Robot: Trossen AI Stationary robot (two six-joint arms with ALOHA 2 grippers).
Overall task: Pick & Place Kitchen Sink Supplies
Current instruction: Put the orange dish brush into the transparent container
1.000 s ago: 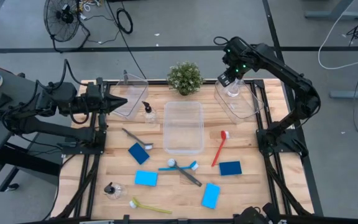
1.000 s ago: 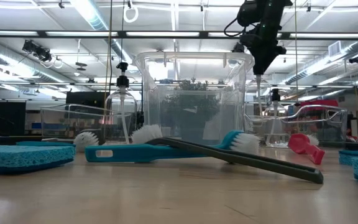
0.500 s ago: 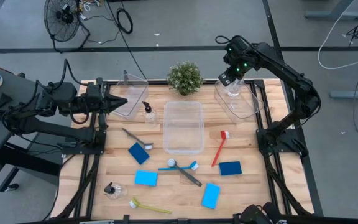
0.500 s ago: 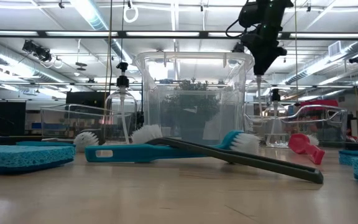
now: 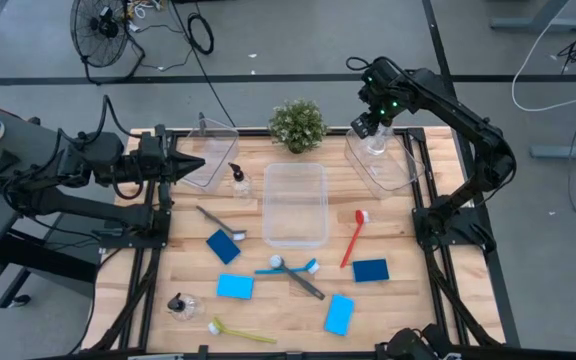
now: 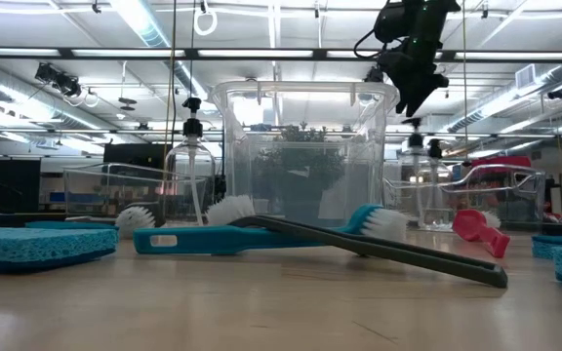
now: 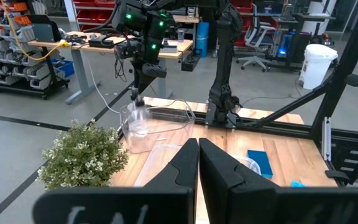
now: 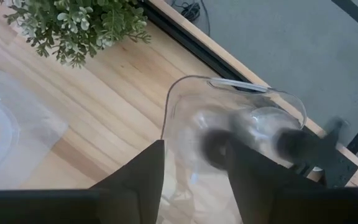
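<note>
We held our right claw [image 5: 372,128] over the clear bin [image 5: 393,165] at the desk's far right corner, fingers parted and gripping nothing. The pump bottle [image 8: 219,148] sat just beneath it, inside the bin. We judged that bottle could tip against the bin wall, or the fingers might snag its pump top. Our left claw [image 7: 197,163] waited pressed together, well apart.

Right arm's dark jaws spread apart, looking down into a clear plastic bin [image 8: 185,112]. Small clear bottle with blurred black pump top [image 8: 241,140] sits inside it, between the jaws. Leafy green potted plant [image 8: 79,22] nearby on the pale wooden worktop [image 8: 104,106].
</note>
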